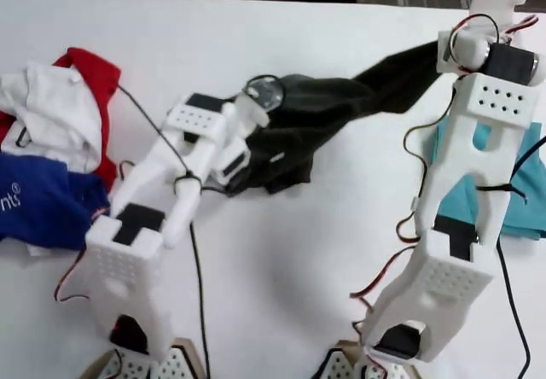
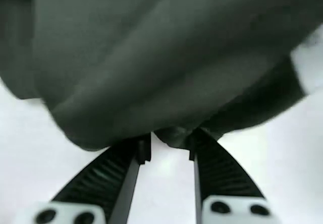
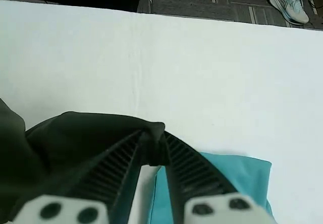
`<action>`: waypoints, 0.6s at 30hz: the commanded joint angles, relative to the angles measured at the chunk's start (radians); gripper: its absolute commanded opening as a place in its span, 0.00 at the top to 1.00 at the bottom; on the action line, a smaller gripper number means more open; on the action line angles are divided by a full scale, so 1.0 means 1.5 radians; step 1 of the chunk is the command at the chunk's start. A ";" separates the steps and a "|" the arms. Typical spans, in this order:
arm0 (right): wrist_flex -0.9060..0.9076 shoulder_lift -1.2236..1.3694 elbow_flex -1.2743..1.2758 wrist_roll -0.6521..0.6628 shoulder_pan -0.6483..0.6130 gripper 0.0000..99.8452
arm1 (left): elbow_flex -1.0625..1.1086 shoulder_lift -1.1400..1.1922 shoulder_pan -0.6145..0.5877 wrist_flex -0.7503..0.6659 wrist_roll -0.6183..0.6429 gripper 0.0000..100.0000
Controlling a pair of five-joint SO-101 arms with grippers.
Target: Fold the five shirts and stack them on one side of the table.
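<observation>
High view: a soft, crumpled black shirt (image 1: pixel 316 114) stretches across the middle of the smooth white tabletop (image 1: pixel 290 251). The left end effector (image 2: pixel 170 143) is open at its fabric and the right end effector (image 3: pixel 151 151) pinches it. A flat teal shirt (image 1: pixel 520 200) lies by the right edge.

**Tabletop** (image 1: pixel 281 259): flat, plain white surface.

1. Black fabric shirt (image 1: pixel 316 114): crumpled, running from the middle toward the far right corner. Whether its far end rests on the surface cannot be told.
2. Teal fabric shirt (image 1: pixel 525 200): lying flat with straight edges at the right edge, near the black fabric shirt's far end.
3. Left edge, three garments heaped together:
   - Red fabric shirt (image 1: pixel 94 72): farthest back, partly covered.
   - White fabric shirt (image 1: pixel 51 110): bunched over the red one.
   - Blue fabric shirt (image 1: pixel 43 200): nearest the front, touching both.
</observation>
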 commanded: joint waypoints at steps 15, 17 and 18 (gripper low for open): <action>-0.014 -0.053 -0.023 -0.004 -0.021 0.98 | -0.002 -0.006 0.080 0.054 -0.005 0.85; -0.014 -0.053 -0.023 -0.004 -0.021 0.98 | -0.003 -0.004 0.083 0.051 -0.006 0.85; -0.014 -0.053 -0.023 -0.004 -0.021 0.98 | -0.003 -0.004 0.082 0.047 -0.006 0.85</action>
